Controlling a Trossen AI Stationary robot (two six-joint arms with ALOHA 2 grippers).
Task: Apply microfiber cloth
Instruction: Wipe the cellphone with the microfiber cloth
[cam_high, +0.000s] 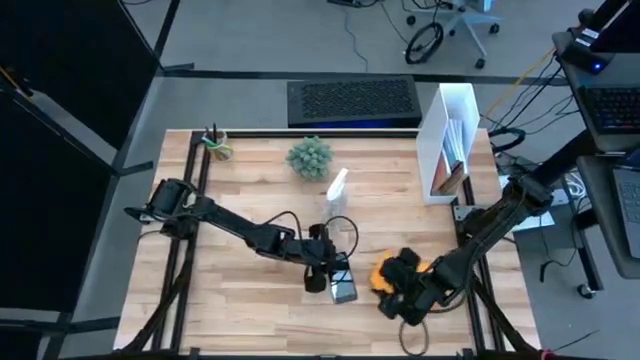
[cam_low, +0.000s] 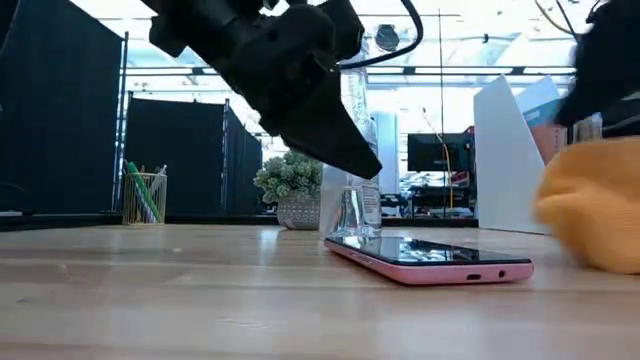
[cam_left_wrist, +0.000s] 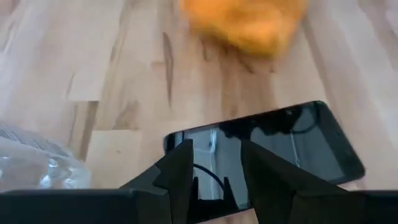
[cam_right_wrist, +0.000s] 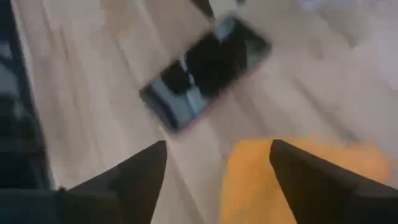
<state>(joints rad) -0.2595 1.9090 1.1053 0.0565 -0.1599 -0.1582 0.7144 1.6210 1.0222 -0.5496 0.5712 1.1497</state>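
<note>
A: Pen cup (cam_high: 214, 143) far left at the table's (cam_high: 250, 310) back corner. Next?

B: Left gripper (cam_high: 322, 277) near table centre, just over the end of the smartphone (cam_high: 342, 289). Left wrist view: fingers (cam_left_wrist: 180, 174) apart with a narrow gap, nothing between them, phone screen right below.

A: Touching the phone?

B: Can't tell. Low view shows the left gripper (cam_low: 345, 150) angled down toward the phone (cam_low: 430, 260), which lies flat, pink edge showing.

A: Behind it?

B: Spray bottle (cam_high: 337, 192) upright just behind the phone, small plant (cam_high: 310, 157) further back.

A: Cloth?

B: Microfiber cloth (cam_high: 385, 272), orange, bunched, on the table just right of the phone, apart from it. It sits well outside the left fingers, across the phone from them.

A: Right side?

B: Right gripper (cam_high: 400, 290) directly over the cloth. Right wrist view: fingers (cam_right_wrist: 134, 177) spread wide, cloth (cam_right_wrist: 292, 177) lying between and under them, mostly toward one finger. No pinch visible, open.

A: Contact with the cloth?

B: Can't tell. Low view only shows the cloth (cam_low: 590, 205) as an orange lump at the right edge with dark arm above.

A: Farthest right?

B: White file holder (cam_high: 450, 140) upright at the back right.
</note>
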